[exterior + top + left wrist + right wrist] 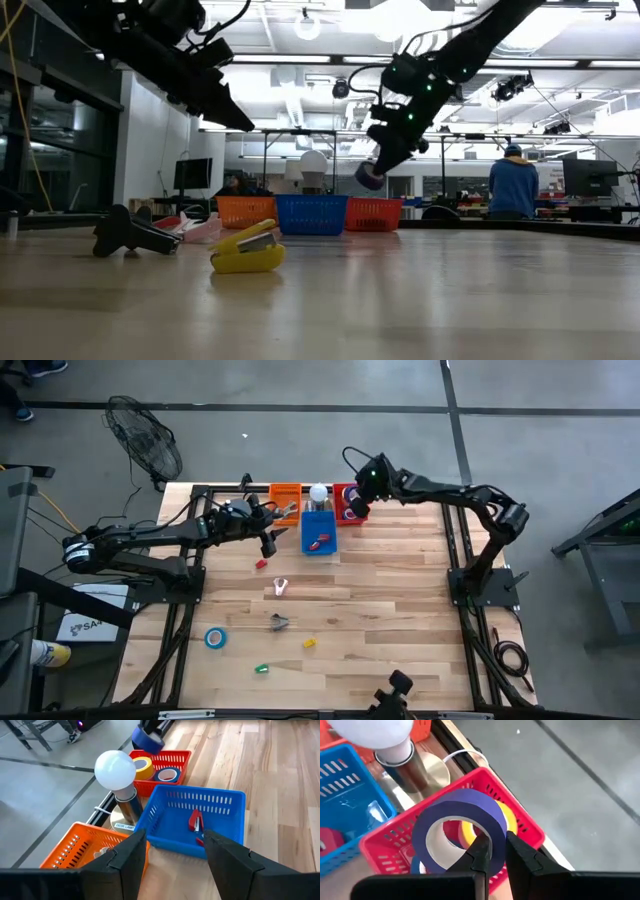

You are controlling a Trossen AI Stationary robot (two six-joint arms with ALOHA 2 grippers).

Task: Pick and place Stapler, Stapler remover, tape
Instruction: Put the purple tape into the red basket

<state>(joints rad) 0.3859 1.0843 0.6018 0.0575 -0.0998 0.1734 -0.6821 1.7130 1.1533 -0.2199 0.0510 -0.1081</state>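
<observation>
My right gripper (358, 508) is shut on a blue tape roll (465, 815) and holds it above the red basket (345, 495), which has a yellow roll (142, 767) and a blue roll (167, 774) lying in it. My left gripper (175, 837) hovers open and empty at the near left corner of the blue basket (220, 802), where a red stapler (195, 821) lies. On the table lie another blue tape roll (215, 637), a yellow stapler (248, 250), a white stapler remover (281, 587) and a dark one (279, 622). My right gripper pinches the wall of the blue roll (496, 832), one finger (479, 851) inside the ring's hole and the other (522, 857) outside. The fingers slant down from the table's right. The roll hangs clear above the red basket, tilted.
An orange basket (285, 503) stands left of the blue one, and a desk lamp with a white bulb (318, 491) stands behind it. Small red (261, 563) and green (262, 669) pieces lie on the table. A person in blue (513, 185) stands beyond the table.
</observation>
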